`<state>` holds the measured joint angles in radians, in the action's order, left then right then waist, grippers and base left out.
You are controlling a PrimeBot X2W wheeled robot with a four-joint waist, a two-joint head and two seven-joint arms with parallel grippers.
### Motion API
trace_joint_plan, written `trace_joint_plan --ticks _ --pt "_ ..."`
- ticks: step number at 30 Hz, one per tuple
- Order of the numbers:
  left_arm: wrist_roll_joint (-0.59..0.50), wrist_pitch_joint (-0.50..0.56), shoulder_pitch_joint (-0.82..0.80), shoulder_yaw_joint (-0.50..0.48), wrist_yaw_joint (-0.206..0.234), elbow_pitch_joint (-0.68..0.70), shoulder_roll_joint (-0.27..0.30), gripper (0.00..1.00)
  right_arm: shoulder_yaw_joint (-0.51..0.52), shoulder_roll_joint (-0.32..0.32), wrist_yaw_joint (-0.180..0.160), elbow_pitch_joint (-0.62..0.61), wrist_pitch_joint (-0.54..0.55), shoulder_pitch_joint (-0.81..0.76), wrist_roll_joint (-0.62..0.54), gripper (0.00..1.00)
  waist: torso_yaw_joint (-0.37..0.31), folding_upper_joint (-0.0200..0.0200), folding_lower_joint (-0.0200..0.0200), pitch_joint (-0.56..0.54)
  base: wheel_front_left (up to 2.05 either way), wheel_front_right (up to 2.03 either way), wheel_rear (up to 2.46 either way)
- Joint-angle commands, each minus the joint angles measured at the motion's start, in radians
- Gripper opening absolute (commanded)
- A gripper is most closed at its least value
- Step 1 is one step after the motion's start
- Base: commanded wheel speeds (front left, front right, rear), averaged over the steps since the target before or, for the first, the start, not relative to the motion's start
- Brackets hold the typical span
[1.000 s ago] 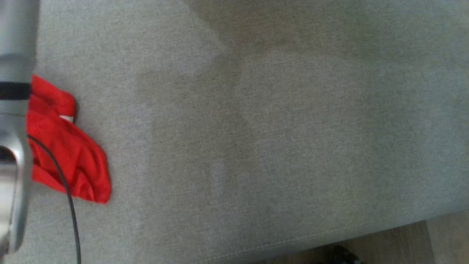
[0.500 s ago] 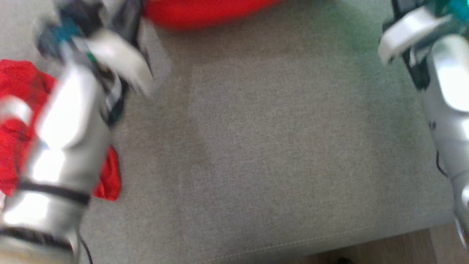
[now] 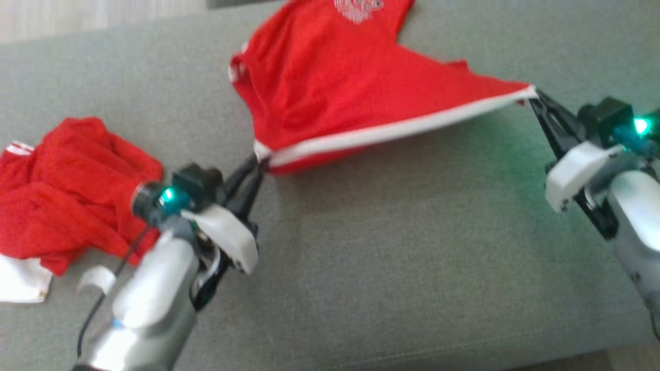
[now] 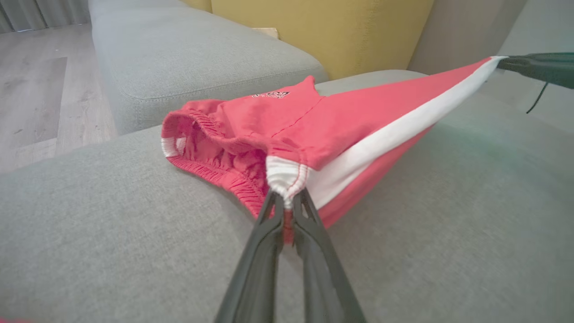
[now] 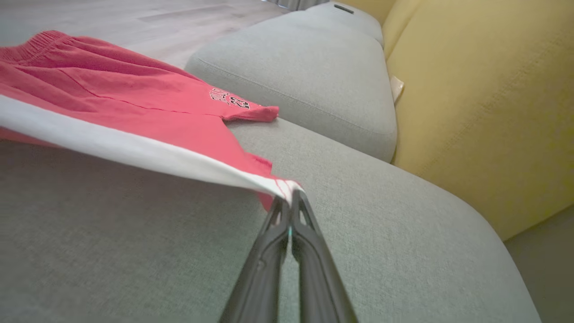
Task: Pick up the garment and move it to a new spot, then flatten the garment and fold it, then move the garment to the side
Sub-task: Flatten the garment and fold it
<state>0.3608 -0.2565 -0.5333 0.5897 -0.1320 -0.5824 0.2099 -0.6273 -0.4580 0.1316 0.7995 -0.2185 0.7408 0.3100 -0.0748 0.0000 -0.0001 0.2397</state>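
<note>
The garment [image 3: 330,87] is a pair of red shorts with a white side stripe, stretched out above the grey sofa cushion [image 3: 402,247]. My left gripper [image 3: 260,162] is shut on the waistband corner at the stripe's left end, seen close up in the left wrist view as the gripper [image 4: 287,202] pinching the garment [image 4: 341,125]. My right gripper [image 3: 533,95] is shut on the hem corner at the stripe's right end; the right wrist view shows this gripper [image 5: 290,197] holding the garment [image 5: 134,112]. The stripe edge hangs taut between them, while the far part rests on the cushion.
A second red garment [image 3: 67,190] lies crumpled at the left of the cushion, with white cloth [image 3: 20,281] beside it. Yellow back cushions [image 5: 484,103] rise behind the seat. Another grey seat cushion [image 4: 188,58] adjoins, and wooden floor [image 4: 40,94] lies beyond.
My arms have come down, bringing both grippers and the stretched garment into view. Both grips stay shut.
</note>
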Motion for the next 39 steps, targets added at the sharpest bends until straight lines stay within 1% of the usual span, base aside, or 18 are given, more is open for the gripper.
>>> trace_joint_plan --ticks 1,5,6,7,11,15,18,20,21,22,27,31,34,39 --pt "-0.006 -0.005 0.013 -0.024 0.001 0.04 0.027 0.0 -0.022 -0.062 -0.001 -0.052 0.013 -0.037 0.039 0.0 0.004 0.0 0.0001 -0.048 0.0 0.0 0.0" --pt "-0.001 -0.005 0.077 -0.006 0.001 0.058 0.02 0.0 -0.043 -0.133 -0.001 -0.125 0.048 -0.118 0.101 0.0 0.012 0.0 0.0001 -0.095 0.0 0.0 0.0" --pt "-0.001 -0.005 0.077 -0.006 0.001 0.058 0.02 0.0 -0.043 -0.133 -0.001 -0.125 0.048 -0.118 0.101 0.0 0.012 0.0 0.0001 -0.095 0.0 0.0 0.0" --pt "-0.001 -0.005 0.09 -0.001 0.001 0.063 0.018 0.0 -0.046 -0.149 -0.001 -0.146 0.06 -0.14 0.114 0.0 0.013 0.0 0.0001 -0.106 0.0 0.0 0.0" --pt "-0.001 -0.005 0.152 0.028 0.001 0.085 0.016 0.0 -0.05 -0.208 -0.001 -0.248 0.114 -0.225 0.166 0.0 0.013 0.0 0.0001 -0.145 0.0 0.0 0.0" --pt "-0.003 -0.005 0.217 0.056 0.001 0.116 0.023 0.0 -0.036 -0.277 -0.001 -0.364 0.171 -0.314 0.194 0.0 0.011 0.0 0.0001 -0.171 0.0 0.0 0.0" --pt "0.0 -0.005 0.269 0.072 0.004 0.149 0.024 0.0 -0.007 -0.329 -0.001 -0.453 0.215 -0.392 0.209 0.0 0.009 0.0 0.0001 -0.187 0.0 0.0 0.0" --pt "0.002 0.001 0.298 0.083 0.008 0.176 0.025 0.0 0.03 -0.36 -0.001 -0.505 0.236 -0.443 0.216 0.0 0.009 0.0 0.0001 -0.193 0.0 0.0 0.0" --pt "0.004 0.006 0.308 0.087 0.01 0.191 0.026 0.0 0.052 -0.372 -0.001 -0.53 0.246 -0.465 0.218 0.0 0.01 0.0 0.0001 -0.194 0.0 0.0 0.0" --pt "0.008 0.021 0.317 0.093 0.011 0.217 0.031 0.0 0.108 -0.389 -0.001 -0.576 0.268 -0.502 0.212 0.0 0.015 0.0 0.0001 -0.191 0.0 0.0 0.0" --pt "0.013 0.042 0.263 0.072 0.022 0.267 0.036 0.0 0.232 -0.384 -0.001 -0.697 0.339 -0.531 0.158 0.0 0.033 0.0 0.0001 -0.149 0.0 0.0 0.0" --pt "0.019 0.048 0.193 0.054 0.024 0.282 0.023 0.0 0.281 -0.367 -0.001 -0.762 0.384 -0.483 0.107 0.0 0.06 0.0 0.0001 -0.1 0.0 0.0 0.0" --pt "0.022 0.05 0.136 0.041 0.025 0.275 0.012 0.0 0.277 -0.366 -0.001 -0.775 0.408 -0.418 0.076 0.0 0.084 0.0 0.0001 -0.055 0.0 0.0 0.0" --pt "0.029 0.044 0.04 0.037 0.019 0.243 -0.014 0.0 0.219 -0.383 -0.001 -0.739 0.424 -0.276 0.043 0.0 0.132 0.0 0.0001 0.019 0.0 0.0 0.0"
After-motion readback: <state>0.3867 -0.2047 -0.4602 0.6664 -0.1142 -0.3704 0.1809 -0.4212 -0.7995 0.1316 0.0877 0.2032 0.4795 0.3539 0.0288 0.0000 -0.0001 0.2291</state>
